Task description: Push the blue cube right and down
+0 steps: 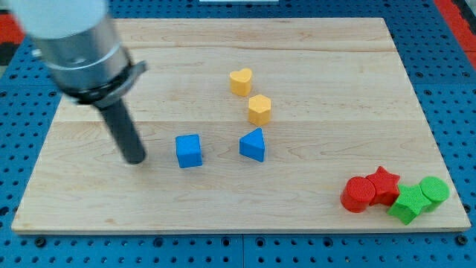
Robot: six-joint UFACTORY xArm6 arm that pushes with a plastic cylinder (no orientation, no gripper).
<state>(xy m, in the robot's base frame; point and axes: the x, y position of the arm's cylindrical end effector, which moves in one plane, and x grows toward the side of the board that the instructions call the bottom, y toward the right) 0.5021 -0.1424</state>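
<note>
The blue cube [189, 150] sits on the wooden board [320, 89], left of centre. A blue triangular block [253, 144] lies to its right, apart from it. My tip [136, 160] rests on the board to the left of the blue cube, slightly below its middle, with a small gap between them. The dark rod rises up and to the view's left into the grey arm body.
A yellow heart block [240, 81] and a yellow hexagon block [259, 109] stand above the blue triangle. At the bottom right corner a red cylinder [358, 195], a red star [383, 183], a green star [408, 203] and a green cylinder [433, 190] are clustered.
</note>
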